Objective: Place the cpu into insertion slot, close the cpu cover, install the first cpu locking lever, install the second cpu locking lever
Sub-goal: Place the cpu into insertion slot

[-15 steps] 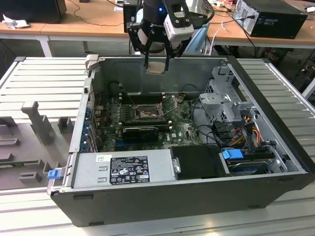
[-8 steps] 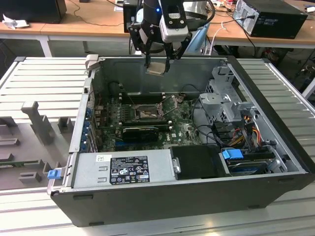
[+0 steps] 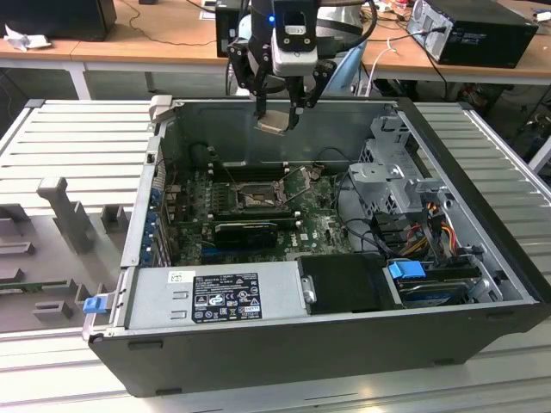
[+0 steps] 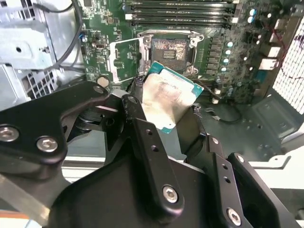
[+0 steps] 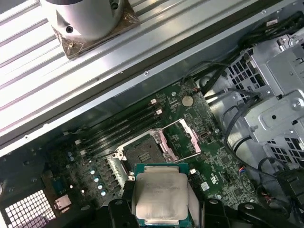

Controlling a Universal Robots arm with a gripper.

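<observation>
Pinching one cpu between two fingers, the gripper is clamped on its edges. It's a square chip with no long side: dull, smeared silver lid, green rim, slightly tilted, lid facing both wrist cameras. Below the fingers, well apart, sits one bare socket, its one cpu cover standing open alongside.

A robotics or electronics lab is indicated. In the exterior view, an opened desktop computer case with its motherboard exposed is laid on a ribbed aluminium bench, and grey fixture blocks are set at the exterior view's left. Wooden worktables strewn with cables are seen along the top of the frame, with another computer at upper right. A robot gripper is clamped on the cpu above the case.
</observation>
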